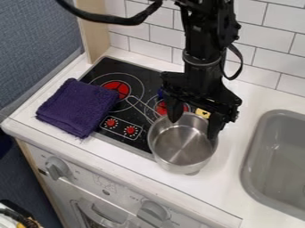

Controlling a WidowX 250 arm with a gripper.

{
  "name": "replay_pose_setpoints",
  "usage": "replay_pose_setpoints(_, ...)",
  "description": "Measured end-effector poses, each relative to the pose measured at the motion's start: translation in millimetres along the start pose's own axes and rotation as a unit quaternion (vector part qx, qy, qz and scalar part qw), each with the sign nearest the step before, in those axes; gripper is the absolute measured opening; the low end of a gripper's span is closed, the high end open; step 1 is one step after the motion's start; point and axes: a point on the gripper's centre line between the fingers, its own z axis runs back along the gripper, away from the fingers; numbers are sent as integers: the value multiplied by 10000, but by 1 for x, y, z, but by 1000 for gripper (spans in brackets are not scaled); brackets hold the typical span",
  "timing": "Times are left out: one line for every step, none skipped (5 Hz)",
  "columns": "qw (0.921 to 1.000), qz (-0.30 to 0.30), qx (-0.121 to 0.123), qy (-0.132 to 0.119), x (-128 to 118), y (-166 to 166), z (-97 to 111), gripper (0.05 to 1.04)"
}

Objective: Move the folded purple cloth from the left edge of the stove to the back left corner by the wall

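Since the tool [194, 129] hangs right over the pot [182, 146], bits of its far and right rim are covered, and I can't tell if the fingertips touch it. Fingers are spread wide apart, though. The arm [204, 44] gets cut off up top. Pot's plain shiny silver metal, round, with a pale ring of glare inside and a thin wire-like handle [140, 109] angled over the black stovetop [143, 124], and it sits at that stovetop's right edge, partly over the white bench [232, 178].

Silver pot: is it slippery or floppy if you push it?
The silver pot looks like stiff metal, so probably not floppy. Its shiny, smooth sides might be slippery. Its handle sticks out one side, so it could twist.
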Motion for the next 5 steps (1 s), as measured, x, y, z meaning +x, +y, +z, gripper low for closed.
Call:
replay_pose_setpoints(9999, -12, 12, 138, -4, 1, -7, 1001)
replay_pose_setpoints(9999, 120, -48, 115, -10, 32, -5, 1001)
replay_pose_setpoints(9995, 256, -67, -185, -27, 78, 11, 1001)
replay_pose_setpoints(9986, 485, 34, -226, -51, 126, 15, 1001)
replay_pose_setpoints(9961, 854, 181, -155, -66, 161, 11, 1001)
